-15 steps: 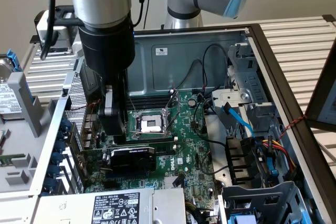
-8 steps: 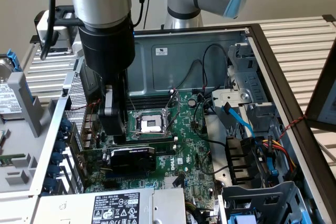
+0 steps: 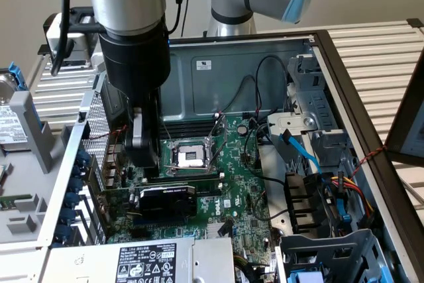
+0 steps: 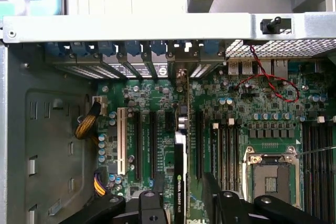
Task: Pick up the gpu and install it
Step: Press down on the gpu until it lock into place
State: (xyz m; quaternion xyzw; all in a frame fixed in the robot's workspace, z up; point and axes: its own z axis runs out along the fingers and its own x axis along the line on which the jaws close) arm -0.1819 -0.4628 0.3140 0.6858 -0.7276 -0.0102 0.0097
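The gpu [image 3: 167, 199], light, rigid but fragile, stands upright in a motherboard [image 3: 232, 183] slot, best held by its shroud, as the tool [image 4: 181, 195] straddles it, fingers apart.

We see our arm [image 3: 129, 4] as a silver cylinder above a black wrist, pale blue joint cap, black cable alongside.
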